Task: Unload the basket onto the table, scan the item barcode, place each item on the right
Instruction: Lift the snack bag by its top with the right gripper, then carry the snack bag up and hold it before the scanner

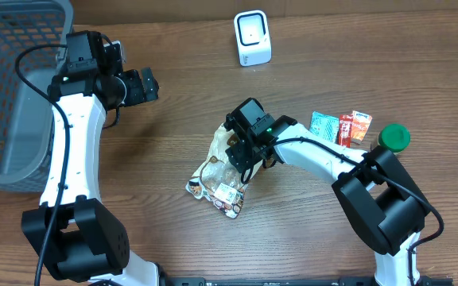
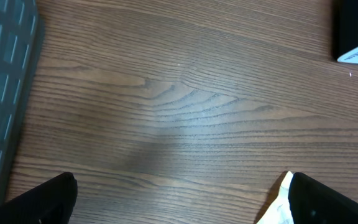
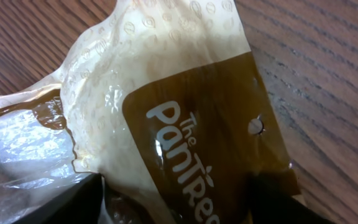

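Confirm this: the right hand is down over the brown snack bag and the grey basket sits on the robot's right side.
Wrong side: the overhead view shows the grey basket on the robot's left side. The right hand is down over the brown snack bag.

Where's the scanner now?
Overhead view: the white scanner stands centred at the far edge of the table, beyond the snack bag and right of the left pincer.

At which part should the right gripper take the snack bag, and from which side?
Grip the snack bag at the end opposite its white label, coming straight down from above. It lies flat on the table, so only its loose film can be pinched from the top; the right gripper hangs over that end. The label should then stay uncovered.
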